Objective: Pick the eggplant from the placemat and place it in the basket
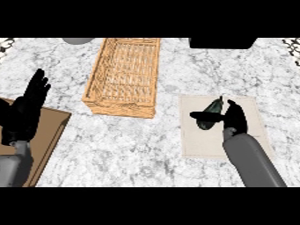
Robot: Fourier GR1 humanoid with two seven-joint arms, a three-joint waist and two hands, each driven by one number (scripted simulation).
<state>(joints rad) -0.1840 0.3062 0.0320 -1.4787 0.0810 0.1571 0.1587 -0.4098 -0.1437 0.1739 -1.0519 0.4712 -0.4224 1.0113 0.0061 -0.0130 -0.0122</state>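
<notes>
One eggplant [212, 115] lies on the placemat [198, 145]; my right hand [233, 117] curls around it. Lift straight up, then carry it over to the basket [127, 74]. My left hand [23, 110] rests, fingers straight.

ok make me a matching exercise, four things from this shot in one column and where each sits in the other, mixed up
Things:
1. eggplant
2. basket
3. left hand
4. placemat

Places:
A. open, fingers up, at the view's left over a brown board
B. upper middle of the marble counter
C. on the placemat, at the right hand
D. flat on the counter, right of the basket

Pairs: 1-C, 2-B, 3-A, 4-D
</notes>
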